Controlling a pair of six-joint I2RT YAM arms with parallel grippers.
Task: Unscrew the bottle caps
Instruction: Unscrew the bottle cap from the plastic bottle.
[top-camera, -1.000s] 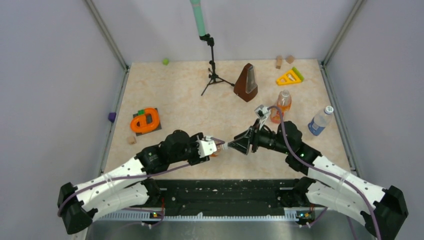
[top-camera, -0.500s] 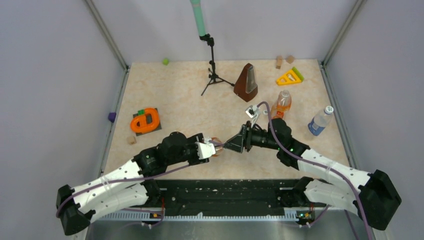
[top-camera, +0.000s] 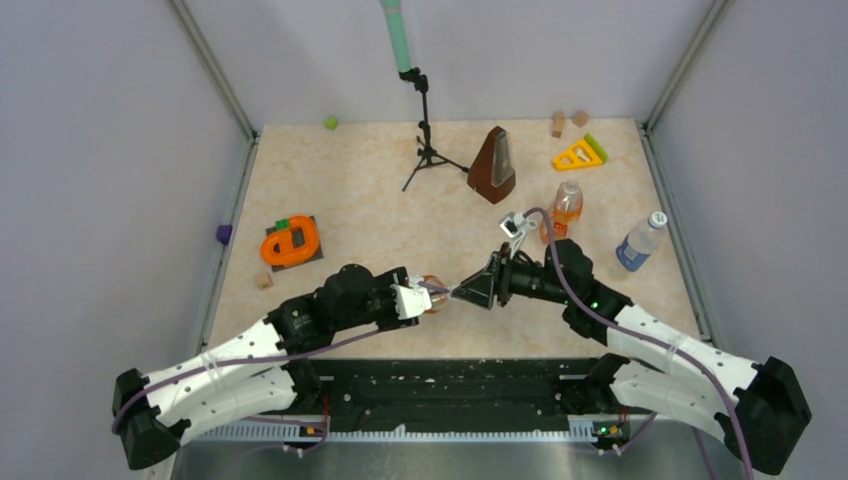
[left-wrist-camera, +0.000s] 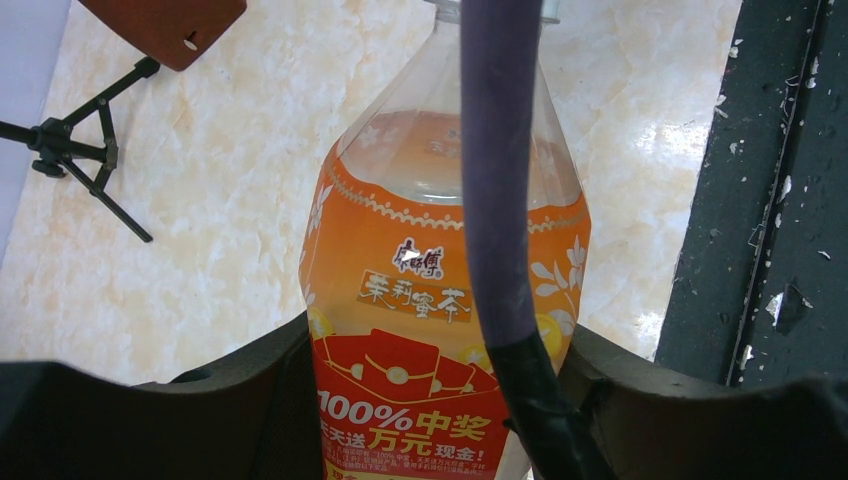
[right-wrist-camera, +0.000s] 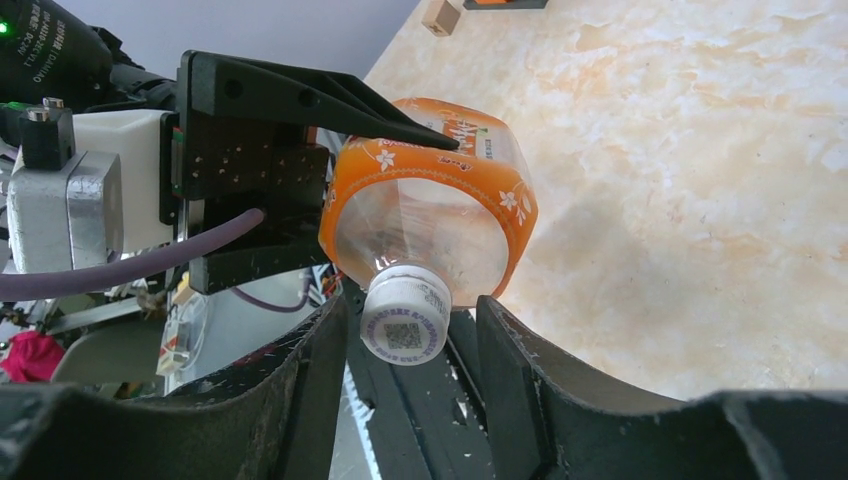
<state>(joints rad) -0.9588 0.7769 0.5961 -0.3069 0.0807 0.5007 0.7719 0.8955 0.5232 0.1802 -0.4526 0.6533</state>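
The left gripper (top-camera: 424, 297) clamps the squat bottle (left-wrist-camera: 445, 300), clear-shouldered with an orange label, sideways above the table's (top-camera: 380, 220) near edge. Its white, QR-printed cap (right-wrist-camera: 405, 316) sits between the right gripper's (top-camera: 462, 292) parted fingers, seemingly untouched.

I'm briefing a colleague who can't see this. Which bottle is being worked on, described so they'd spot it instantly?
Start at the near middle of the table. There the left gripper holds an orange-labelled bottle sideways, its white cap between the fingers of the right gripper. The slim orange bottle and the blue-labelled clear bottle stand alone at the right.
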